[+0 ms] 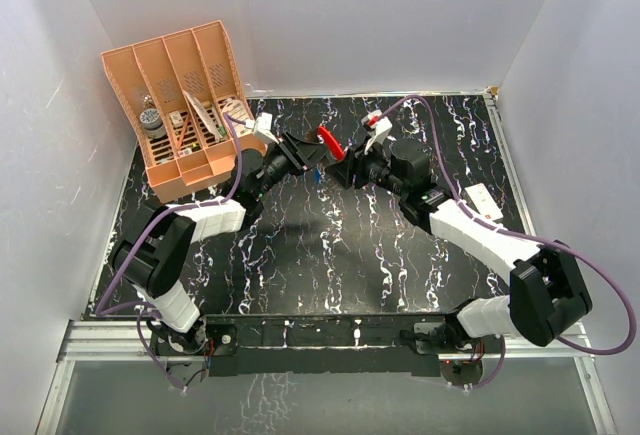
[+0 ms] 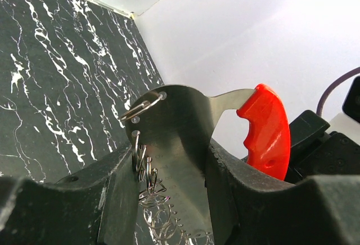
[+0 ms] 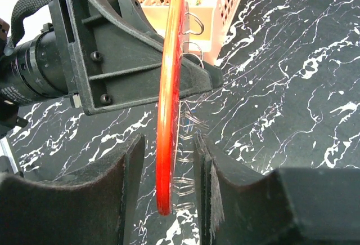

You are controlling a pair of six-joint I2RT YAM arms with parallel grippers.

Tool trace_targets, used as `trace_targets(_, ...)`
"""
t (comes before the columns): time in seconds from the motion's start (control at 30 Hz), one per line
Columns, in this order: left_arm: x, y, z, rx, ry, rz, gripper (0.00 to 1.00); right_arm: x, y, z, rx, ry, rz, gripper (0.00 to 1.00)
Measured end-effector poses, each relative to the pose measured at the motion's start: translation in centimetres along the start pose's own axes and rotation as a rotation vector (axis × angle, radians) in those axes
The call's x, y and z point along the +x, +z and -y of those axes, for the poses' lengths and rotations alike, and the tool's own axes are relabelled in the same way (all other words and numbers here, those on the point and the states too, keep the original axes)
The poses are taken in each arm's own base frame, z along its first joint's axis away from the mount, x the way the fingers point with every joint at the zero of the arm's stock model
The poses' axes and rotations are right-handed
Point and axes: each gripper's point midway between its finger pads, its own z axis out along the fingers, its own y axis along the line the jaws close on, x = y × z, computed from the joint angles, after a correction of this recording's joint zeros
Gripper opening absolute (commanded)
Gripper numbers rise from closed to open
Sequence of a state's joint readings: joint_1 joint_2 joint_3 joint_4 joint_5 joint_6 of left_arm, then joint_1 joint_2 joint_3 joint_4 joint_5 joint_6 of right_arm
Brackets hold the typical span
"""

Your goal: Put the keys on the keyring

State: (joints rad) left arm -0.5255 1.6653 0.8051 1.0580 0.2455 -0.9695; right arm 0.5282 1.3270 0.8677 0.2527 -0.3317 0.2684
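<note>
**Inspector:** Left gripper [image 2: 171, 172]: pinched on the pale metal side of the keyring [image 2: 185, 121]. It holds the keyring raised above the table [image 1: 330, 255], red side [image 2: 265, 132] pointing toward the other arm.

**Clerk:** And the right gripper [image 3: 169, 160]?

**Inspector:** Its fingers [image 3: 132, 166] straddle the red rim edge-on, with a gap showing on either side. Jaws spread, nothing gripped. Small wire loops [image 3: 188, 124] hang off the metal side, close by the right-hand finger.

**Clerk:** Where is the key [image 1: 317, 174]?

**Inspector:** A small blue speck shows in the top view, just below the keyring and between the two grippers (neither wrist view shows it). I cannot tell whether it hangs from a loop or sits free.

**Clerk:** Step in hand?

**Inspector:** In my judgement, the bracing stage: one arm presents the keyring, the other comes in to take or steady its red side so a key can be threaded. Threading itself is not confirmed.

**Clerk:** What does the next move call for?

**Inspector:** A square closure on the red rim without catching the wire loops, and a firm hold from the left. The rim is thin and edge-on, so a skewed pinch may twist it out of the clamp. The orange organiser [image 1: 180, 105] stands well clear at the rear left
</note>
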Motion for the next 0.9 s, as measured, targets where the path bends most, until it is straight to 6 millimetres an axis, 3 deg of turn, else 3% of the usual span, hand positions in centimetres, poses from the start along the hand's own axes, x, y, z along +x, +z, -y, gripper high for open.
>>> trace_targets(0.2, -0.2, 0.1, 0.2, 0.004, -0.010, 0.006, 0.06, -0.2, 0.4, 0.1, -0.004, 0.003, 0.018, 0.23)
trace_targets(0.37, -0.3, 0.1, 0.4, 0.009, -0.020, 0.009, 0.06, -0.7, 0.8, 0.1, -0.003, 0.011, 0.042, 0.22)
trace_targets(0.6, -0.5, 0.1, 0.8, 0.022, -0.038, 0.018, 0.06, 0.2, 1.2, 0.5, 0.002, 0.025, 0.034, 0.21)
trace_targets(0.8, -0.7, 0.1, 0.7, 0.017, -0.045, 0.028, 0.06, 0.3, 1.3, 0.5, -0.002, 0.026, 0.045, 0.00)
trace_targets(0.9, -0.8, 0.2, 0.7, 0.015, -0.047, 0.034, 0.06, 0.3, 1.3, 0.8, 0.014, 0.026, 0.053, 0.00)
